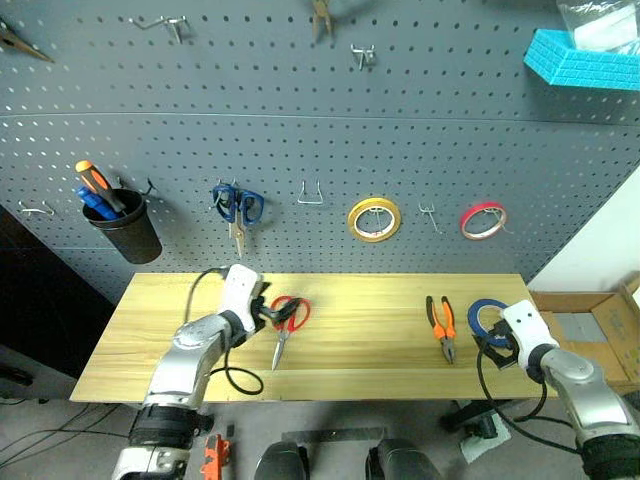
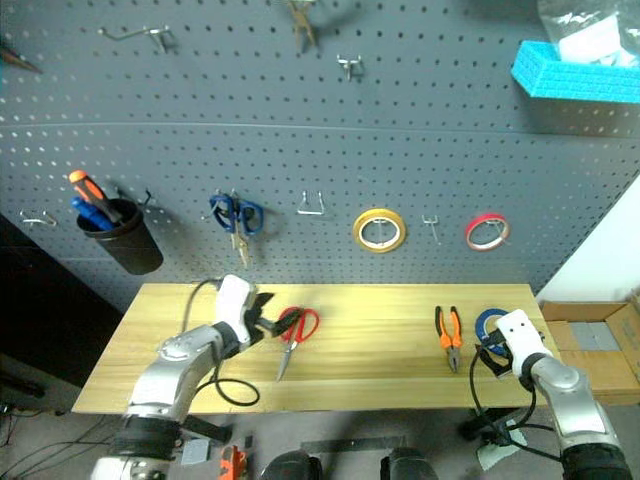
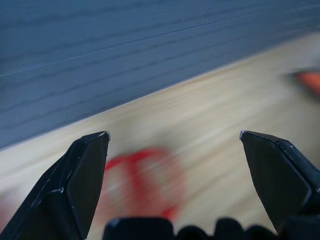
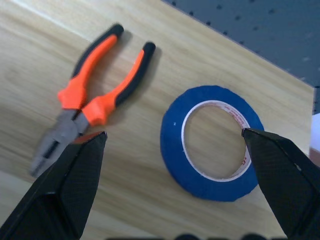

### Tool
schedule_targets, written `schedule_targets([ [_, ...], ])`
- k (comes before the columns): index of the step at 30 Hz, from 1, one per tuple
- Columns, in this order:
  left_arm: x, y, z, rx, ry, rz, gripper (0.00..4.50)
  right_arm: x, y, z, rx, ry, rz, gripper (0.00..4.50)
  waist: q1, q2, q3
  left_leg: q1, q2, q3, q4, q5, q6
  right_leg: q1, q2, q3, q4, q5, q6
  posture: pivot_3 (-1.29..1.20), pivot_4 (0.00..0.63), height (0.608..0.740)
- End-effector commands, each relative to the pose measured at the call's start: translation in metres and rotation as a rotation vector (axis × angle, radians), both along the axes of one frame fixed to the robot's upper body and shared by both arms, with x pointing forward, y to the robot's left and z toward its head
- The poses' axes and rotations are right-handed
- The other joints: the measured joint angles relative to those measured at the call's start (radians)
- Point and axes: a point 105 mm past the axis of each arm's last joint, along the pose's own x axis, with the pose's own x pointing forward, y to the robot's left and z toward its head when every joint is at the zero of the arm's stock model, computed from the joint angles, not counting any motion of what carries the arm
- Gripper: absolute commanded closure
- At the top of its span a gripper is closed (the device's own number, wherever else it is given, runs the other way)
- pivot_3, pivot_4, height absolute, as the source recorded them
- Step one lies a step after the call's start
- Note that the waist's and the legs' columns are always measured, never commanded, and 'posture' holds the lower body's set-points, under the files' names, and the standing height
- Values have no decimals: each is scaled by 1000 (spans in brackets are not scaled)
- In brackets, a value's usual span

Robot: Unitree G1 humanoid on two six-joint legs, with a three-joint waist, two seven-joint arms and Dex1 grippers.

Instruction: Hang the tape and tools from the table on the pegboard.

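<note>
The red-handled scissors (image 1: pixel 288 318) lie on the wood-grain table (image 1: pixel 370 355), left of centre. My left gripper (image 1: pixel 268 312) is open, right at their handles, which blur red between its fingers in the left wrist view (image 3: pixel 145 185). The orange-and-black pliers (image 1: pixel 441 325) lie right of centre, and the blue tape (image 1: pixel 484 308) lies flat just right of them. My right gripper (image 1: pixel 496 336) hovers open over the tape's near edge. In the right wrist view the tape (image 4: pixel 172 145) lies mostly between the spread fingers, the pliers by the left finger. The grey pegboard (image 1: pixel 300 130) rises behind the table.
On the pegboard hang a black cup with tools (image 1: pixel 125 225), blue scissors (image 1: pixel 238 207), a yellow roll (image 1: pixel 374 219) and a red roll (image 1: pixel 483 220). Bare hooks (image 1: pixel 311 195) sit between them. A blue bin (image 1: pixel 580 60) is mounted top right. A cardboard box (image 1: pixel 590 320) stands past the table's right end.
</note>
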Motion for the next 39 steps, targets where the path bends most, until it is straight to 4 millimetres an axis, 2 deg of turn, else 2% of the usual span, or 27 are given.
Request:
schedule_targets([
  [1,-3,-54,17,-78,-32,-236,7,12,-9,4,3,22,16,0,2,1,15,0,-1,0,0,0,0,0,0,0,0,0,0,111,194,740],
  [7,-3,-110,24,-117,-68,-431,7,30,-21,4,34,71,-15,0,-1,5,49,-2,0,-2,1,0,0,0,1,-1,0,0,1,101,219,740],
  [13,-2,-147,29,-130,-105,-514,7,42,-26,2,132,127,-85,0,-1,5,67,-4,0,-4,2,2,-3,0,0,-3,-1,-1,2,101,236,740],
  [17,1,-160,29,-123,-125,-519,7,46,-25,-2,202,166,-130,0,-1,5,79,-5,0,-5,3,2,-4,0,0,-5,-1,-1,2,109,251,740],
  [21,5,-168,41,-186,-127,-499,7,42,-20,-11,269,235,-153,0,-1,8,90,-9,0,-8,6,3,-5,-1,0,-7,-1,-1,2,120,260,740],
  [28,7,-163,37,-166,-132,-480,7,35,-16,-22,251,302,-132,0,-6,7,102,-12,1,-10,12,3,-5,-1,0,-10,0,0,4,129,267,740],
  [31,6,-161,36,-175,-123,-473,0,33,-16,-27,238,306,-123,584,-6,5,104,-12,1,-10,12,3,-5,-1,0,-10,0,0,4,134,263,740],
  [39,10,-158,37,-170,-131,-451,0,35,-15,-27,227,296,-128,3317,-7,4,104,-12,2,-10,12,3,-5,-1,-1,-11,0,0,4,132,253,740],
])
